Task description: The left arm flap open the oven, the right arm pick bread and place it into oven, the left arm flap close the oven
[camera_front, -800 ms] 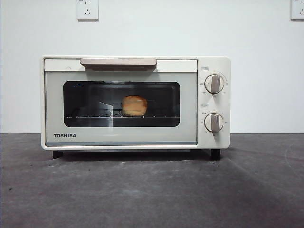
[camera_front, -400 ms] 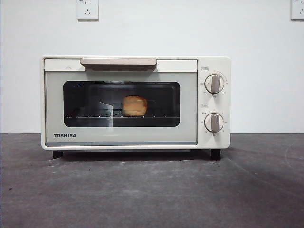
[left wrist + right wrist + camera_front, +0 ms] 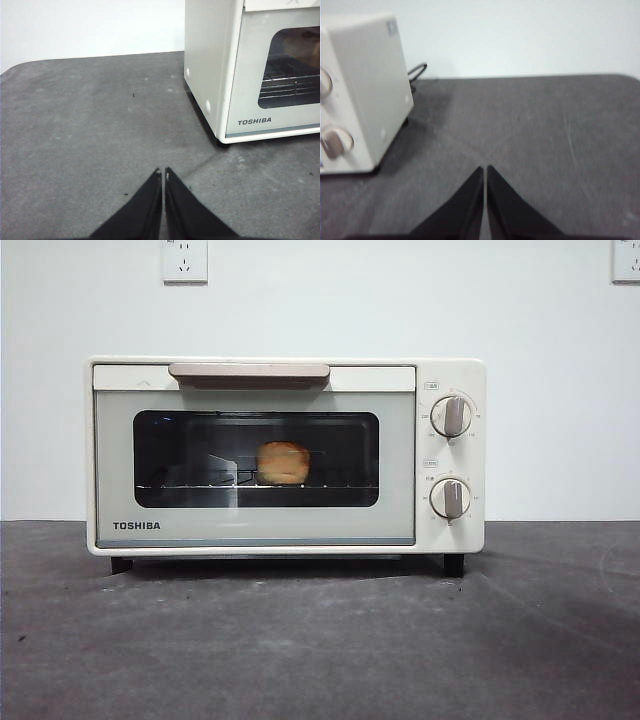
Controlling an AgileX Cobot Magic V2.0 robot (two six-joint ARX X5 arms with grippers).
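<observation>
The dark grey tabletop [image 3: 320,640] carries the cream-white boxy TOSHIBA toaster oven [image 3: 285,455], its dark-glass door shut. Inside, behind the window, the lumpy golden-orange bread [image 3: 283,462] sits on the wire rack [image 3: 340,486]. My left gripper [image 3: 163,173] hangs over bare tabletop beside the oven, jaws clenched on nothing; my right gripper [image 3: 484,170] likewise, on the knob side.

The left gripper [image 3: 163,173] hangs over the dark grey table [image 3: 90,130], its two black jaws pressed together and empty. Well apart from it stands the cream TOSHIBA toaster oven [image 3: 220,75], door closed, wire rack [image 3: 290,82] visible through the glass.
</observation>
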